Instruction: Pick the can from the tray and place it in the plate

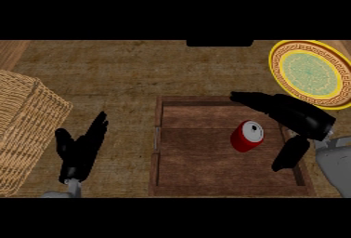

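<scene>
The red can (247, 135) stands near the tray's (205, 176) right edge, the right hand (302, 118) spread open around it without grasping, the left hand (81, 149) relaxed open.

black left hand (81, 151), black right hand (302, 116), grey forearms (334, 160)

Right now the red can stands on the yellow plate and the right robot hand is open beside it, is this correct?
Not quite. In the head view the red can stands in the wooden tray, not on the yellow plate. The right robot hand is open beside it.
</scene>
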### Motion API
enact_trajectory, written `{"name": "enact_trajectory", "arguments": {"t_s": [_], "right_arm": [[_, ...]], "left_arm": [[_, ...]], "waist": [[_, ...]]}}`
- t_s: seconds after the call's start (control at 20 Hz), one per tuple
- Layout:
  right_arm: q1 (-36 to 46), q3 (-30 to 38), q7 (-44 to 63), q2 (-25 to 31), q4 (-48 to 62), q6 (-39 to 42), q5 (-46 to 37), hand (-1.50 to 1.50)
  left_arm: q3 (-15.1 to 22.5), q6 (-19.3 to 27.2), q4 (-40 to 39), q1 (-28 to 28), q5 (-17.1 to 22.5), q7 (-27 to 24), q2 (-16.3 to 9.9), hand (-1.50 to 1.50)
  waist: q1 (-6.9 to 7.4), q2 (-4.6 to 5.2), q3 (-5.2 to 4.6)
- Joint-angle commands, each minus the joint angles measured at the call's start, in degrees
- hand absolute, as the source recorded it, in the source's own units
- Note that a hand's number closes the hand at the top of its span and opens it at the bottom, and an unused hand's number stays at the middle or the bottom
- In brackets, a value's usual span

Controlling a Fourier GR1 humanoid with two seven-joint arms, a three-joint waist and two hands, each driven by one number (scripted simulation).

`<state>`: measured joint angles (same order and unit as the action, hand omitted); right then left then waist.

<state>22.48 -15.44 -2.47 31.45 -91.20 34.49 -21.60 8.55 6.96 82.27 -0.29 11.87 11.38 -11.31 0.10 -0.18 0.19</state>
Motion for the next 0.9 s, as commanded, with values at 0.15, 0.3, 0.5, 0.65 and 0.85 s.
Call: {"name": "enact_trajectory", "arguments": {"t_s": [0.15, 0.3, 0.5, 0.65, 0.85], "right_arm": [[-2.8, -0.2, -2.1, -1.0, 0.5, -3.4, -10.3, -1.50], [4.4, 1.6, -1.1, -3.8, 7.1, -0.3, -11.1, -1.50], [-0.4, 0.8, -5.0, -6.1, 6.6, -2.2, -15.6, -1.50], [-2.0, -0.5, -3.7, -7.9, 5.5, -2.2, -18.3, -1.50], [0.2, -1.9, -7.6, -8.9, 12.1, -3.1, -21.9, -1.50]], "left_arm": [[1.0, 0.0, 3.3, 4.9, -2.4, 0.3, 0.8, 0.00], [-0.3, -1.2, -1.0, 1.1, -2.2, 0.4, 1.7, 0.00], [-4.0, -3.1, 0.4, -0.8, -1.5, 2.4, 0.0, 0.00], [-1.8, -1.5, -0.1, -0.7, -3.6, 2.7, 2.9, 0.00], [-3.5, -4.1, -2.2, -0.1, -2.3, -0.4, 2.4, 0.00]], "waist": [[0.14, 0.14, -0.18], [0.32, 0.25, -0.19], [0.09, 0.20, -0.18], [0.01, 0.17, -0.18], [0.25, 0.24, -0.18]]}}
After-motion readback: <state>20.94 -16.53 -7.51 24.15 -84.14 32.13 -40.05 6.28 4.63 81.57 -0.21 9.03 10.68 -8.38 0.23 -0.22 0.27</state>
